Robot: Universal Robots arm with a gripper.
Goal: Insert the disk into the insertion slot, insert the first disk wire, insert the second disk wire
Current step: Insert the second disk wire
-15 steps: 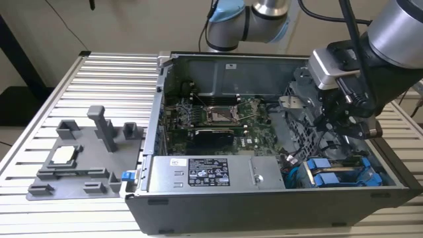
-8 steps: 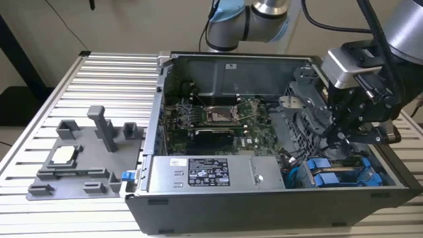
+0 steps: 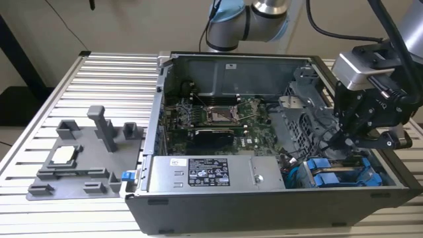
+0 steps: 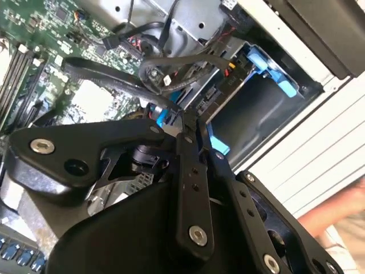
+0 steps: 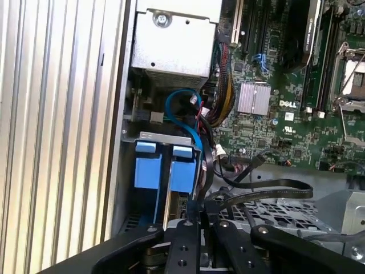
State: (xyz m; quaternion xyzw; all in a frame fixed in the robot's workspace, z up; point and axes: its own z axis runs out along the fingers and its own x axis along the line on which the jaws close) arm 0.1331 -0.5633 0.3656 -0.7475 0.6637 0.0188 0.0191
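My gripper (image 3: 346,143) is lowered into the open computer case (image 3: 264,208), at the drive bay on the exterior view's right. In both wrist views its fingers (image 5: 188,234) stand pressed together on the end of a flat black disk wire (image 5: 268,185), which loops away over the metal cage (image 4: 108,71). Just below the fingertips, two blue carrier frames (image 5: 182,171) sit side by side in the insertion slot bay (image 3: 330,176). The disk's silver body is hidden inside the bay, so I cannot tell which frame holds it.
A bundle of black, blue and coloured cables (image 5: 191,105) crowds the space beside the bay. The motherboard (image 3: 211,116) and power supply (image 3: 205,173) fill the case's middle. A grey fixture (image 3: 79,158) lies on the slatted table at the exterior view's left.
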